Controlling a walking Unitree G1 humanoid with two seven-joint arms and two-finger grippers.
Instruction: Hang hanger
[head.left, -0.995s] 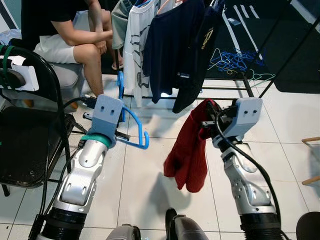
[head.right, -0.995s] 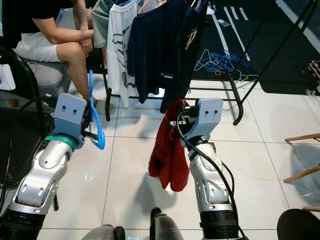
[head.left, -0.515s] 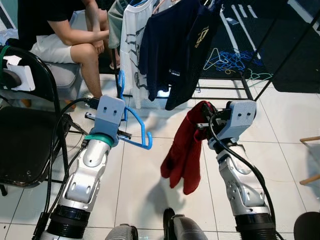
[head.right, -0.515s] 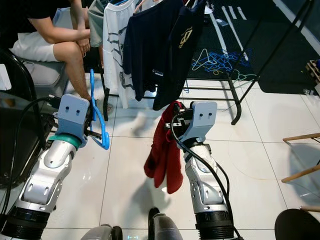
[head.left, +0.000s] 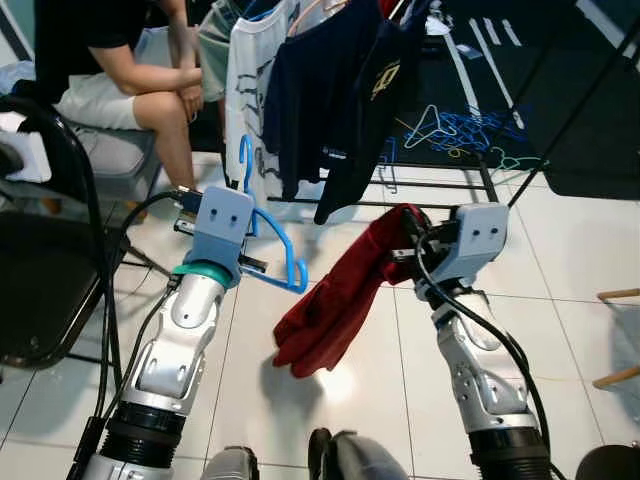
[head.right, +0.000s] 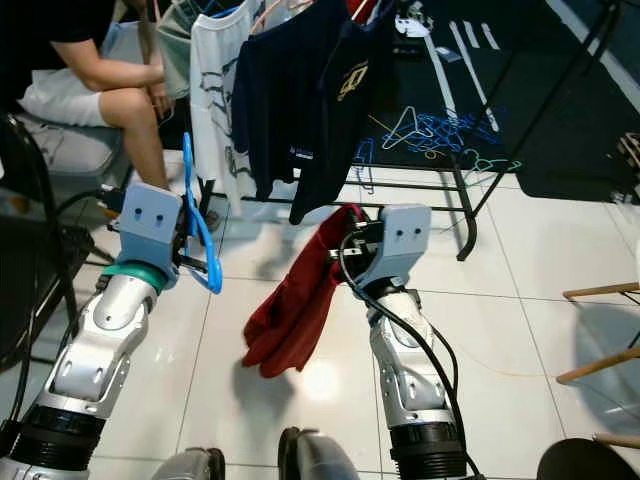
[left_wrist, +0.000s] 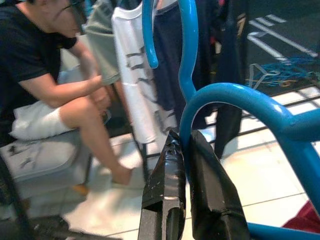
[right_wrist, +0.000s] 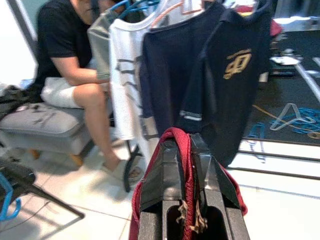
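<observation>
Swung leftward, red cloth (head.left: 335, 305) hangs from right gripper (head.left: 412, 240).

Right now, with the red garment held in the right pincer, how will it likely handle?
Probably floppy: the red garment hangs limp from the right pincer, trailing sideways in folds. Likely light. It may swing as the arm moves.

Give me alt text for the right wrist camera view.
The right gripper is shut on a red garment draped over its black fingers. Ahead, a white shirt and dark navy shirts hang on a rack, and a person sits beside them.
</observation>
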